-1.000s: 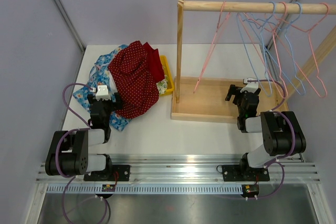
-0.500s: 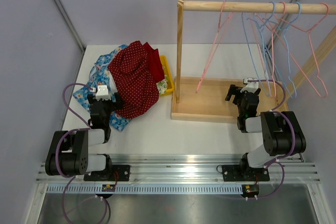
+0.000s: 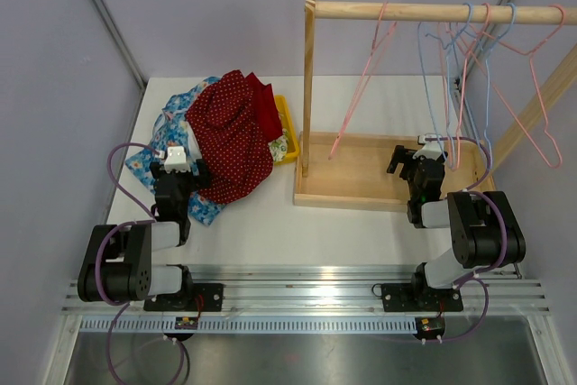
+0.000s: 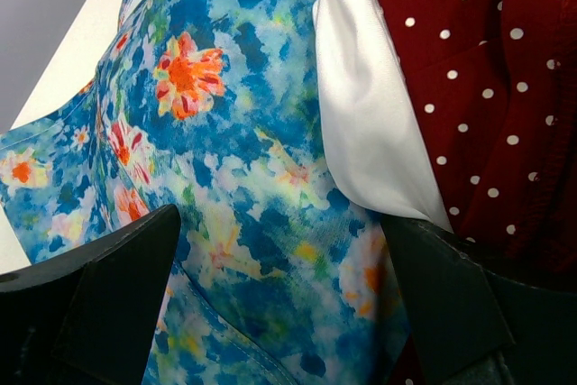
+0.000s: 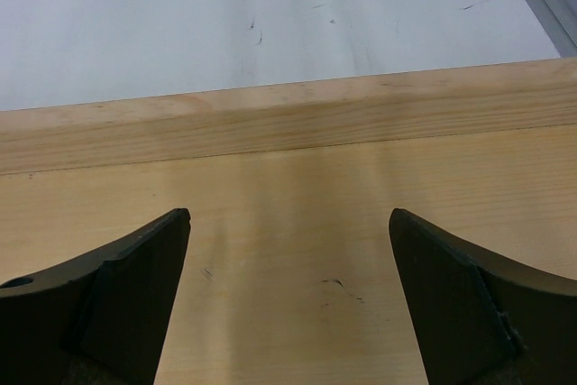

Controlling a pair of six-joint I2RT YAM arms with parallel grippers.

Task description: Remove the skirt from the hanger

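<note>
Plainly, we see the red dotted skirt (image 3: 230, 137) lying crumpled on the table (image 3: 270, 227), left of centre and well apart from the hangers (image 3: 469, 69) on the wooden rod (image 3: 406, 12). Its long axis runs from 12 to 6 o'clock in the top view; we cannot tell which end is the waist. It rests on a blue floral cloth (image 3: 149, 164) that spreads out toward 9 and 7 o'clock, and a yellow thing (image 3: 287, 128) touches its 3 o'clock edge. Our left gripper (image 4: 279, 223) sits at the skirt's 8 o'clock edge, fingers spread wide over the floral cloth and holding nothing. Our right gripper (image 5: 288, 218) is spread the same way above the wooden tray (image 3: 352, 182), near its 3 o'clock end. Bare table lies between skirt and tray, and at 6 o'clock toward the arm bases.
</note>
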